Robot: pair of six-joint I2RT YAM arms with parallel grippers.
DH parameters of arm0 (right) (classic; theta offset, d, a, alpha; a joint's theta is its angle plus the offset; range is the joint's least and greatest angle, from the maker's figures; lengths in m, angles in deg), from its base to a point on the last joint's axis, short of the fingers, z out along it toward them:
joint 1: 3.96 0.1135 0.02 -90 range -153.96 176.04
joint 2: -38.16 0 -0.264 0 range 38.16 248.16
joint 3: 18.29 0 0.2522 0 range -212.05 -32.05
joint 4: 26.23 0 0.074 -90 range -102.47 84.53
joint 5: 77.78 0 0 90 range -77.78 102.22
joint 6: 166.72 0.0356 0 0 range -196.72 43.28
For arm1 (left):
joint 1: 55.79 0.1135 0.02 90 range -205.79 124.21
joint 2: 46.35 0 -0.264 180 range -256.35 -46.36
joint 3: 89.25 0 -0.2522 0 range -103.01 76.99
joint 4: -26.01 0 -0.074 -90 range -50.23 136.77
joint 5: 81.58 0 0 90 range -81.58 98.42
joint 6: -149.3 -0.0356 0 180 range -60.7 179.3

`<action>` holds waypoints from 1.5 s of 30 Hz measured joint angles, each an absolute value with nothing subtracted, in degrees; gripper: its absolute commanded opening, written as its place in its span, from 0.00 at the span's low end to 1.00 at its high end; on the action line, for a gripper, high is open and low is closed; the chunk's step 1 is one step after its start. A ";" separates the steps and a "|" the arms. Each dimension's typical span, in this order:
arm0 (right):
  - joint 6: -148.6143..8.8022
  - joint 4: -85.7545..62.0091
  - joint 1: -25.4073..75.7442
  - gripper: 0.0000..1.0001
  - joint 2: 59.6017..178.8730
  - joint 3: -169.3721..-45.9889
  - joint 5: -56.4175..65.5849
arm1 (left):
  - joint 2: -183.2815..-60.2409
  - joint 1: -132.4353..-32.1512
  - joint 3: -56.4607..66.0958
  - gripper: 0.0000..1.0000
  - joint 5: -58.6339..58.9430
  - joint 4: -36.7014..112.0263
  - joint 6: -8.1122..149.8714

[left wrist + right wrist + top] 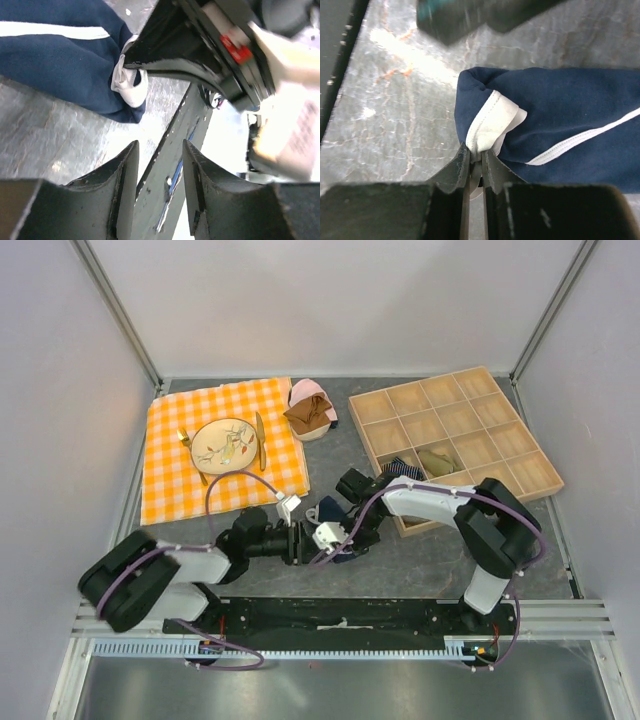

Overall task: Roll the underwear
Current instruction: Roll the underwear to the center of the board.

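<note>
The underwear [560,115] lies bunched on the grey, marble-veined bench [395,100], near the middle of its near edge, left of the wooden tray [520,455]. It is a soft navy knit with a thin, pale stitched trim running across it. At one end a white inner fold of cloth pokes out.

The right tool [476,161] is pinched narrow on that white fold, its two dark, scuffed fingers [456,167] pressed together with only the cloth between them.

The left tool [159,165] stands just beside the garment, apart from it. Its curved black fingers [125,172] are held moderately wide with nothing between them. In its wrist view the navy cloth fills the upper left, and the right tool's dark finger bites the fold.

Far left lies an orange-and-white checked cloth [170,475] bearing a round, pale plate [205,443] with cutlery on either side. Beside it, brown and pink garments [312,410] lie folded. The tray is divided into square compartments; a striped dark roll [403,469] sits in a near-left one.
</note>
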State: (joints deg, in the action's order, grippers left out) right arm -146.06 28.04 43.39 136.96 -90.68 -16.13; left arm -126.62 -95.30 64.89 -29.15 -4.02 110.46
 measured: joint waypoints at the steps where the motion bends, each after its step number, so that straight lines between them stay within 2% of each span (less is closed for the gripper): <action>1: -146.56 29.62 43.35 0.10 137.66 -91.51 -16.81 | -123.65 -95.45 66.51 0.46 -28.51 -3.52 109.10; 6: -149.06 40.90 42.19 0.10 143.80 -97.61 -22.25 | -104.27 -100.76 73.81 0.46 -22.83 -0.66 102.24; 12: -149.76 56.92 40.40 0.11 154.75 -105.47 -28.53 | -83.76 -110.03 74.18 0.48 -16.07 1.99 93.36; 15: -148.27 61.31 40.44 0.11 158.45 -108.32 -29.38 | -76.66 -115.76 74.18 0.50 -12.47 3.21 88.56; 18: -146.13 65.27 40.42 0.11 162.51 -112.27 -29.51 | -74.95 -121.27 74.18 0.51 -9.21 4.72 84.18; 22: -143.66 68.30 40.40 0.12 165.77 -115.29 -29.53 | -79.46 -126.51 74.18 0.52 -5.12 6.60 79.09; 29: -140.36 69.99 40.27 0.12 168.15 -116.45 -29.86 | -94.84 -131.76 73.46 0.57 1.98 9.40 70.04; 38: -138.19 70.62 40.03 0.12 169.18 -116.97 -30.12 | -116.40 -135.10 59.69 0.58 7.18 10.58 54.41; 45: -137.89 70.64 39.90 0.12 169.33 -116.97 -30.23 | -126.58 -136.00 54.11 0.57 10.61 11.01 47.77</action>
State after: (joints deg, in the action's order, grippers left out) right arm -137.89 70.64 39.90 169.33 -116.97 -30.23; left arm -126.58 -136.00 54.11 10.61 11.01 47.77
